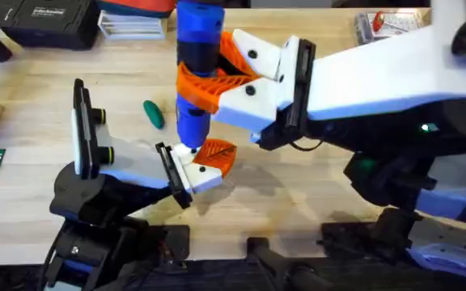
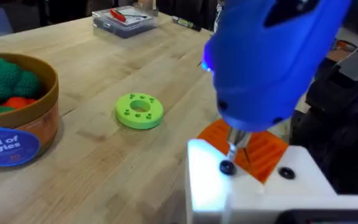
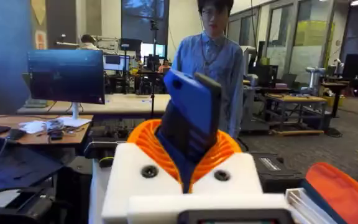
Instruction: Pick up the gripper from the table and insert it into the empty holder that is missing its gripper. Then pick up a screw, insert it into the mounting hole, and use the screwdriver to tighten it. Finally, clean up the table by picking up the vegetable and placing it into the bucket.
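Your right gripper [image 1: 217,77] is clamped on the screwdriver [image 1: 194,73], upright, bit down at a screw [image 2: 227,167] on your left gripper; whether your left gripper's fingers are parted can't be told.

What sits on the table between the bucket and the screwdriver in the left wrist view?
The green ring-shaped disc lies on bare wood between the bucket and the screwdriver.

White claw [image 1: 229,77], orange ribbed pads [image 1: 205,85]
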{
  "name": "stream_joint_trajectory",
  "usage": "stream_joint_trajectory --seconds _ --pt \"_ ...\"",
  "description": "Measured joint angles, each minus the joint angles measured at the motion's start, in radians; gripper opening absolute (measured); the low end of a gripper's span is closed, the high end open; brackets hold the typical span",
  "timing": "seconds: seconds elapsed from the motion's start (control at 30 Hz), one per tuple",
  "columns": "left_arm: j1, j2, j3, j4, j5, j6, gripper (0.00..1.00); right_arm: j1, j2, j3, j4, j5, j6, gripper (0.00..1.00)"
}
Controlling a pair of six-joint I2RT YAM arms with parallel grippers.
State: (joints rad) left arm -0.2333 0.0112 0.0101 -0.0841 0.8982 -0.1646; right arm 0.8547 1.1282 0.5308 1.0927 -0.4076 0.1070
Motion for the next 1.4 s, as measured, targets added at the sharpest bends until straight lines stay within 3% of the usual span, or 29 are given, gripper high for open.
stream_joint_trajectory --seconds 1.27,1.4 --pt "0.000 0.000 0.000 -0.001 0.000 0.000 0.004 0.000 0.000 0.000 -0.048 0.012 -0.003 0.025" --pt "0.000 0.000 0.000 -0.001 0.000 0.000 0.004 -0.005 0.008 -0.001 0.073 0.012 -0.002 0.025"
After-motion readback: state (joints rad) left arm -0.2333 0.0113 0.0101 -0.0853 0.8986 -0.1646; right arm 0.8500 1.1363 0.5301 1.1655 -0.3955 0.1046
